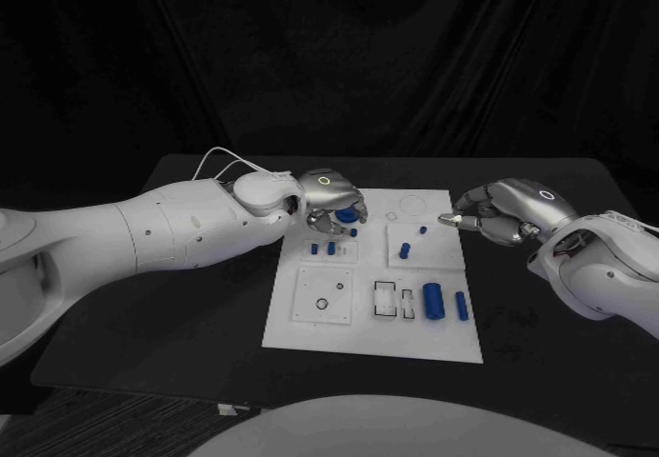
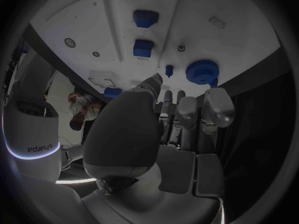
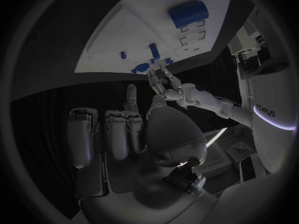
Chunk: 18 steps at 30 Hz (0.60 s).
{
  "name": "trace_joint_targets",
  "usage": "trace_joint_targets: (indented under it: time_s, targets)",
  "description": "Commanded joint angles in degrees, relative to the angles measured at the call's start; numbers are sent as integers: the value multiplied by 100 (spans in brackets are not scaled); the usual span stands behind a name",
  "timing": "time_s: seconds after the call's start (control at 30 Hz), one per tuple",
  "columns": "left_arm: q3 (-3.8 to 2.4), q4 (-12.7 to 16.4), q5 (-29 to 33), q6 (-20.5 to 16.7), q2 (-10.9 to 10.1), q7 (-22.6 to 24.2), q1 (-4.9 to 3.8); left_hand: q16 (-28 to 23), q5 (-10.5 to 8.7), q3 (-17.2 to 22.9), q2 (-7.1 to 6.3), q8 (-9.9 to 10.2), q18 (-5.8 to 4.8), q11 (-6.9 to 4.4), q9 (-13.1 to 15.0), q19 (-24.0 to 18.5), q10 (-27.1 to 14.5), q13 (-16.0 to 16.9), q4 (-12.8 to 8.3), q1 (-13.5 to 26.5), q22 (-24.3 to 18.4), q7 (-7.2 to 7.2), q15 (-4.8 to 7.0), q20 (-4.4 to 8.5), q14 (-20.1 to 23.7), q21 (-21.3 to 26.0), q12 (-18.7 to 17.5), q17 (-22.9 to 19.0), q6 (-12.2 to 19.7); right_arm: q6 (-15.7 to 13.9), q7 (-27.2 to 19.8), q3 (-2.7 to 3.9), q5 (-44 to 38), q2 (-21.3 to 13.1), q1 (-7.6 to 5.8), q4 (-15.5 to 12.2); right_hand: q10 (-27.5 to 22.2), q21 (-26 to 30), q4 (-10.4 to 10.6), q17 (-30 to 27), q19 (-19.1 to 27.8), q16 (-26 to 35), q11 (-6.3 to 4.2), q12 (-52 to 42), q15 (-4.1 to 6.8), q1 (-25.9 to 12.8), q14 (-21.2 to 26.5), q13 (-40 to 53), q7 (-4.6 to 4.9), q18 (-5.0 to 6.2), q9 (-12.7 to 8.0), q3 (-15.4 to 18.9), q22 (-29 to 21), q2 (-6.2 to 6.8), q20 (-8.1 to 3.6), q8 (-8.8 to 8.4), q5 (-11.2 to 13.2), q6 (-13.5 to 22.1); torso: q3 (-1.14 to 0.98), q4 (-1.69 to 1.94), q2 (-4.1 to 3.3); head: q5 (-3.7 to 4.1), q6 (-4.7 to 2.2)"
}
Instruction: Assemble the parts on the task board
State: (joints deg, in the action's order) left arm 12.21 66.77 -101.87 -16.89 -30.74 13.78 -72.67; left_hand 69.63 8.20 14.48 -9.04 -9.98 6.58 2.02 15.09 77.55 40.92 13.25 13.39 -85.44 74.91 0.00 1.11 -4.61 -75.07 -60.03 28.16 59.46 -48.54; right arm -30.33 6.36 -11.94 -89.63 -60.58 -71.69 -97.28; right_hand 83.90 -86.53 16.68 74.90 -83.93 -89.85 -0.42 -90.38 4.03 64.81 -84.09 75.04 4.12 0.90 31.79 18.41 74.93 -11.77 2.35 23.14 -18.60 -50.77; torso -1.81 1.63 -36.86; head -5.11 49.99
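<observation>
Blue parts (image 1: 432, 299) lie on the white board (image 1: 373, 328) in the middle of the table (image 1: 206, 314).
The left hand (image 1: 334, 202) hangs over the board's far end, fingers apart, holding nothing; its wrist view shows a round blue part (image 2: 202, 71) beyond its fingertips (image 2: 154, 79); the right hand (image 1: 497, 214) is curled, empty, beside the board.

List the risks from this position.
The left hand hovers over the round blue gear-like part at the far end of the white task board; its fingers may knock the small blue pegs standing close by. The right hand waits off the board's right edge and could crowd that hand if it reaches in.
</observation>
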Motion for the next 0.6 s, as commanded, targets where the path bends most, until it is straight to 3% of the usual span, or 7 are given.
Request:
trace_joint_targets:
  time_s: [0.03, 0.6]
  targets:
    - [-6, -23, -154, 233, 41, -80, 29, 31, 28, 12, 4, -19, -101, 5, 3, 50, 64, 27, -39, 55, 779, -6, 7, -14, -34, -37, 48, 7, -48, -25, -48, 5, -36, 4, 17, -8, 610, -32, 10, 1510, -428, -15, 3, 38, -17, -55, -591, 1496, -21, 0, -6, 33, 1387, -2, 24, 13, 29, -32, 1, -1, 5, 13, 1]
    - [-6, -140, -158, 261, 180, -79, 89, 71, 308, 195, 45, -1, -102, -7, -3, 49, 254, 111, -193, 35, 780, 22, 0, -12, -6, -47, 151, -37, -118, 63, -11, 5, -36, 21, 27, 25, 610, -21, 9, 1510, -422, -15, 4, 38, -17, -60, -591, 1496, -21, 4, -7, 35, 1383, -7, 23, 12, 30, -31, -4, 0, 7, 30, 1]
